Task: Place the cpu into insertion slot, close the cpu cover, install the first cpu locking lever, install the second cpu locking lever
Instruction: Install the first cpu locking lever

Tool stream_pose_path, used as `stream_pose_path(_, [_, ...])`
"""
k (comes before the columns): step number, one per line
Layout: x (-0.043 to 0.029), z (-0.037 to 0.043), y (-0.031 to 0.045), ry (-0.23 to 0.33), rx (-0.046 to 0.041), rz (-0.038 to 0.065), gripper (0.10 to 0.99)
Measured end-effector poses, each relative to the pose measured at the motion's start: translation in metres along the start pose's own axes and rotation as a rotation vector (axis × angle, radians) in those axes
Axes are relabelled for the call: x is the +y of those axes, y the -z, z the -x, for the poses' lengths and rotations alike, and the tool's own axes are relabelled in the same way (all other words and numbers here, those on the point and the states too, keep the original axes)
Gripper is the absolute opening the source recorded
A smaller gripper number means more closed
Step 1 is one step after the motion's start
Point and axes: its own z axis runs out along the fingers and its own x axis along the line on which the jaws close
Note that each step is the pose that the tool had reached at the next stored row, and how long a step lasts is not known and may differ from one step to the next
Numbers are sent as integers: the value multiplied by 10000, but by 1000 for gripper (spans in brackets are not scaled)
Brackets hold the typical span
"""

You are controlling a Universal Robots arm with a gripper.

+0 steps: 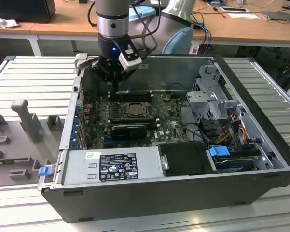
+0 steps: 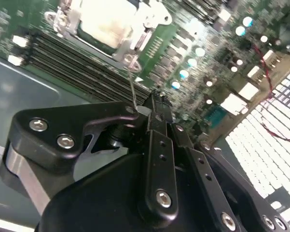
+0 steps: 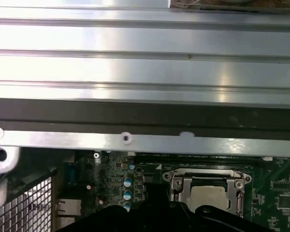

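The cpu [image 2: 103,21] lies with its pale face up in the insertion slot [image 1: 123,116] on the green board inside the open computer case. The silver cpu cover [image 2: 147,36] is down over it, framing the chip, as also seen in the first wrist view around the cpu [image 3: 210,195]. A thin wire cpu locking lever [image 2: 132,79] rises from the socket's corner to my gripper [image 2: 145,107]. The fingers are shut on the lever's end. In the exterior view my gripper [image 1: 115,88] hangs just behind the socket, near the case's back wall.
Long memory slots [image 2: 72,58] run beside the socket. A black card [image 1: 129,129], the power supply [image 1: 116,164], the drive cage [image 1: 214,96] and loose cables [image 1: 231,125] crowd the case. The case rim [image 3: 135,140] is close to the arm. Grey fixtures [image 1: 26,118] sit on the ribbed table.
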Motion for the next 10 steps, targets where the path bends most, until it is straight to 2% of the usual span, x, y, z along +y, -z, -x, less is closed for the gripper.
stream_pose_path(1, [-2,80,0,2,13,0,106])
stream_pose_path(6, [-8,329,-5,9,60,0,106])
stream_pose_path(7, [-9,358,-8,10,61,1,106])
stream_pose_path(9, [-9,358,-8,9,63,4,106])
stream_pose_path(10, [-8,359,-9,11,57,152,106])
